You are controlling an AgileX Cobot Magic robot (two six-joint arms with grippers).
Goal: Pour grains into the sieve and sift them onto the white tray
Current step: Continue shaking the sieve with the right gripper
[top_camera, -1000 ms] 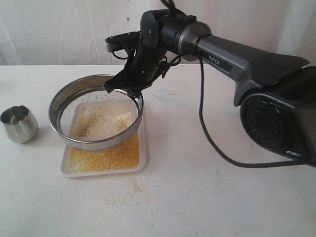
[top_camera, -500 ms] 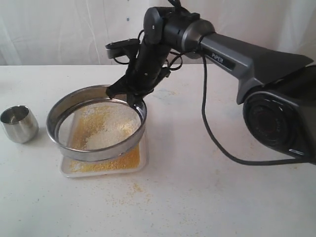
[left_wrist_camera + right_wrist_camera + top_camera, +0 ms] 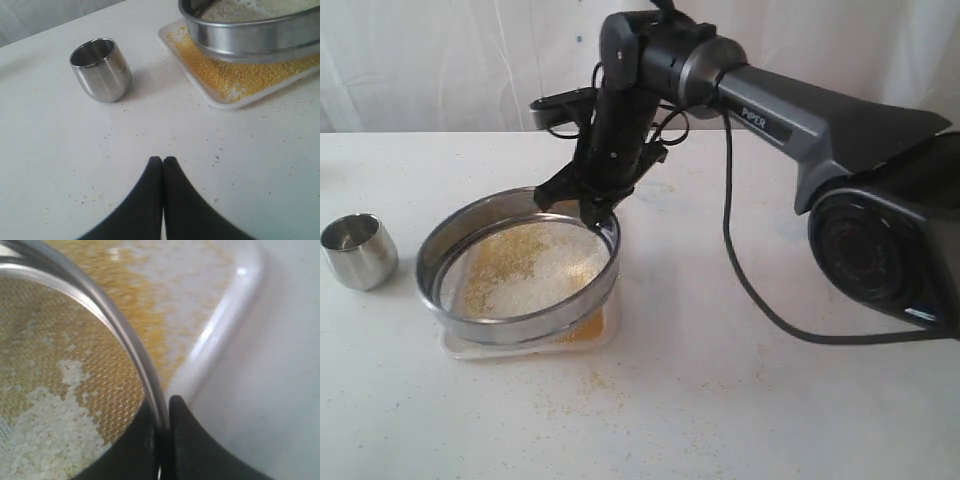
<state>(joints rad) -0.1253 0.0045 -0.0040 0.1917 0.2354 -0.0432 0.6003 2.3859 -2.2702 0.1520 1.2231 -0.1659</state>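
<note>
The round steel sieve (image 3: 518, 320) hangs just above the white tray (image 3: 470, 349), and my right gripper (image 3: 592, 208) is shut on its far rim. Pale coarse grains (image 3: 535, 265) lie on the mesh. Fine yellow grains (image 3: 235, 75) cover the tray floor under the sieve (image 3: 252, 35). The right wrist view shows the rim (image 3: 120, 335) pinched between the black fingers of the right gripper (image 3: 164, 407), with the tray's (image 3: 225, 320) corner beyond. Low over bare table, my left gripper (image 3: 163, 161) is shut and holds nothing; it does not show in the exterior view.
A small steel cup (image 3: 358, 250) stands empty and upright on the table left of the tray, also seen as the steel cup (image 3: 101, 69) in the left wrist view. Stray grains (image 3: 585, 385) speckle the white tabletop in front of the tray. The right arm's cable (image 3: 750, 280) loops down to the table.
The right gripper has swung the sieve toward the near edge of the tray and tilted it differently; the grains on the mesh have shifted. The cup has not moved.
</note>
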